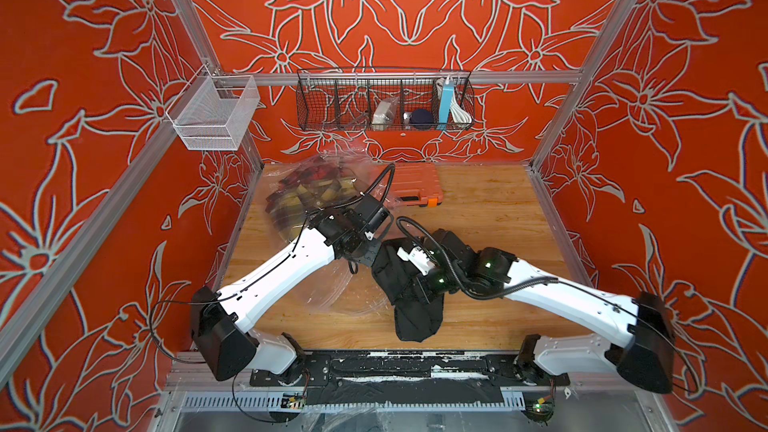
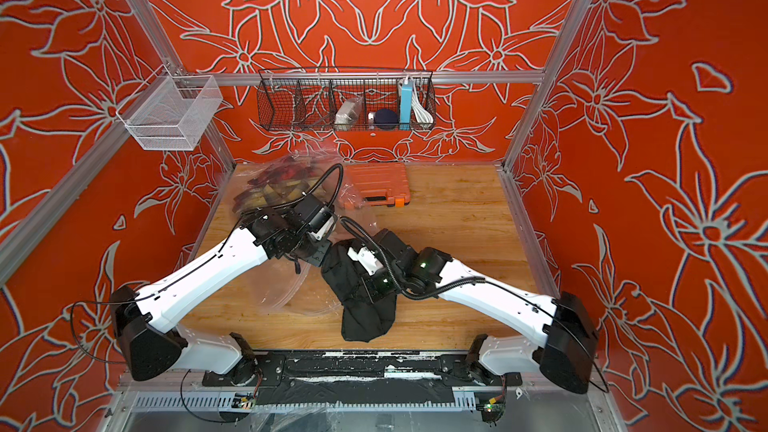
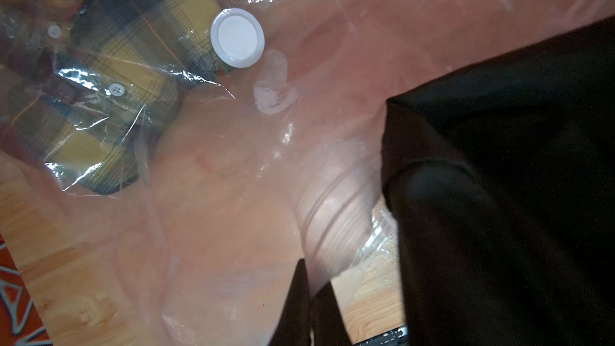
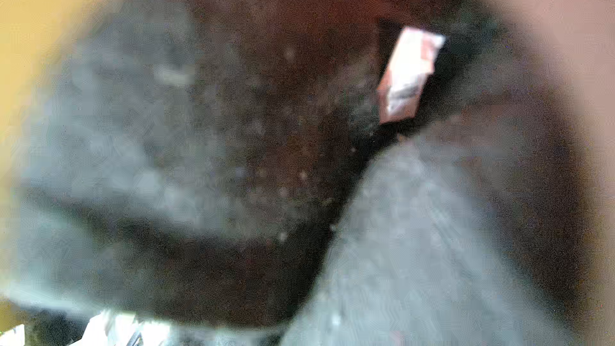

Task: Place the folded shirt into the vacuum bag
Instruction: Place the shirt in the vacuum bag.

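The folded shirt (image 1: 415, 317) (image 2: 365, 317) is black and hangs bunched from my right gripper (image 1: 401, 258), which is shut on it. Its fingers are buried in the cloth, and dark fabric (image 4: 233, 161) with a small white label (image 4: 409, 74) fills the right wrist view. The vacuum bag (image 1: 328, 297) (image 3: 216, 194) lies clear and crinkly on the left of the table. It has a round white valve cap (image 3: 237, 37) and a plaid shirt (image 3: 116, 78) (image 1: 316, 193) inside. My left gripper (image 3: 311, 297) (image 1: 365, 258) is shut on the bag's edge, with the black shirt (image 3: 499, 161) right beside it.
An orange tool case (image 1: 415, 184) lies at the back of the wooden table (image 1: 498, 209), partly under the bag's plastic. A black wire basket (image 1: 384, 101) with small items hangs on the back rail. A white mesh basket (image 1: 212, 114) hangs at the left post.
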Motion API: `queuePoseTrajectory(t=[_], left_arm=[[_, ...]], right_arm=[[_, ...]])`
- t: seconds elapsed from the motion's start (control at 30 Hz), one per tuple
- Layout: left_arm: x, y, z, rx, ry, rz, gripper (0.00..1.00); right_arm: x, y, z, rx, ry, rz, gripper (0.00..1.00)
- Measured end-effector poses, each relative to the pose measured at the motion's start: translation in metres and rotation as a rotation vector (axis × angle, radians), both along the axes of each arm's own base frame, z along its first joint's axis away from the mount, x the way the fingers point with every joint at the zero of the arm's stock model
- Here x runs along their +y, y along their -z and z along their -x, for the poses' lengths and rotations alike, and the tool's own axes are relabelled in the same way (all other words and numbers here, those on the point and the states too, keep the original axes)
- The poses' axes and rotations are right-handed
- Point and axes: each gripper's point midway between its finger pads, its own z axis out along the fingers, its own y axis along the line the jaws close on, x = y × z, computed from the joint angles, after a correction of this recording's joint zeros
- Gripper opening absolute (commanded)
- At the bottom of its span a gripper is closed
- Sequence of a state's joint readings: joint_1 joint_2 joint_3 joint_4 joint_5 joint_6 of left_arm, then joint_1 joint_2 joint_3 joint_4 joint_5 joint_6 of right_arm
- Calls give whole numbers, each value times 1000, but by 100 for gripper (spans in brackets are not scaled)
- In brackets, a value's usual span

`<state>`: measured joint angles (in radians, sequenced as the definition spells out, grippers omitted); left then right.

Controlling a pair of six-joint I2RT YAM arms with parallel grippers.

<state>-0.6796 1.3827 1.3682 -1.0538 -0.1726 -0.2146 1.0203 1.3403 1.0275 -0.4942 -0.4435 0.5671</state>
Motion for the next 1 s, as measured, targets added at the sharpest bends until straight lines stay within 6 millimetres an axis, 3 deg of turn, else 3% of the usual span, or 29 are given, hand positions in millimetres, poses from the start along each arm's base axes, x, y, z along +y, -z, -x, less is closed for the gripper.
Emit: queuePoseTrajectory(t=[0.13, 0.2, 0.33, 0.43, 0.6, 0.8, 0.9, 1.0], left_arm=[[-1, -21, -3, -43, -14, 52, 0], [-1, -30, -4, -60, -19, 72, 0], [-2, -41, -5, -77, -23, 101, 0], [-4, -42, -3, -69, -19, 118, 0], [-6, -47, -1, -76, -26, 156, 0], [-5, -50, 0, -75, -34, 192, 0], [-5, -57, 4, -87, -30, 221, 0], [-2, -56, 4, -89, -47, 234, 0]], right_arm=[[25, 13, -9, -62, -21, 20, 0], [30, 29, -15, -77, -16, 66, 0], [24, 73, -22, -53, 5, 199, 0], [12, 88, -17, -41, 3, 272, 0], [11, 72, -3, -88, -85, 305, 0], [48, 11, 15, -199, -225, 161, 0], [49, 11, 13, -189, -238, 150, 0], [51, 17, -2, -170, -212, 123, 0]])
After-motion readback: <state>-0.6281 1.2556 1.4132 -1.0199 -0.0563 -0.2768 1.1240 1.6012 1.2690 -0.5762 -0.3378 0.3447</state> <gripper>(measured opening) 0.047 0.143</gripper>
